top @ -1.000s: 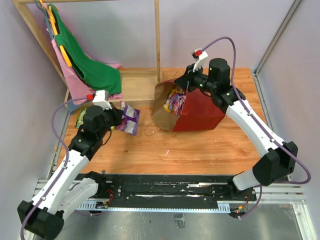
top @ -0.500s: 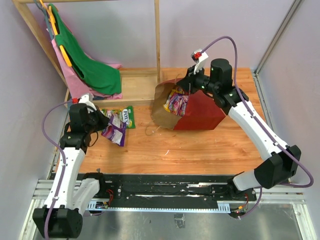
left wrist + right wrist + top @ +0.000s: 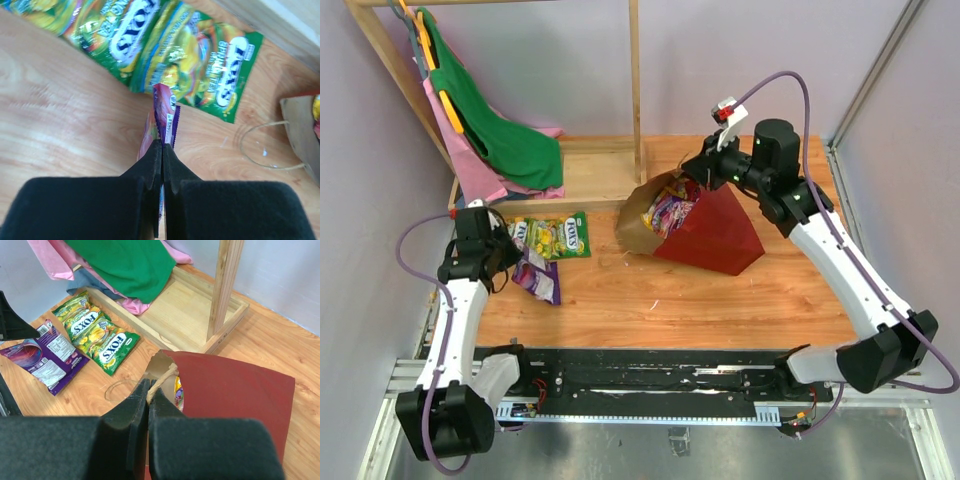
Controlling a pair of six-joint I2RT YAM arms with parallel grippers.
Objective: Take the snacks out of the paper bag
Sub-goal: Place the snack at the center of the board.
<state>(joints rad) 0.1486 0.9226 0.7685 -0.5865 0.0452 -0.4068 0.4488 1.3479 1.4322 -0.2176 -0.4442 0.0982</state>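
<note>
The dark red paper bag (image 3: 715, 235) lies tilted on the table, its brown mouth facing left, with colourful candy packets (image 3: 668, 212) showing inside. My right gripper (image 3: 698, 172) is shut on the bag's tan loop handle (image 3: 162, 379) and holds that rim up. My left gripper (image 3: 512, 258) is shut on a purple candy packet (image 3: 538, 281), low over the table at the left; in the left wrist view the packet (image 3: 166, 117) stands edge-on between the fingers. Two green candy packets (image 3: 550, 236) lie flat just beyond it. No blue chip bag shows.
A wooden rack (image 3: 595, 170) with green (image 3: 500, 125) and pink cloths on hangers stands at the back left; its post (image 3: 636, 80) rises just behind the bag. The bag's other loop handle (image 3: 620, 262) lies on the table.
My left gripper has carried the purple packet left and down, away from the bag. My right gripper has lifted the handle, turning the bag so that its mouth faces left and slightly to the back.
</note>
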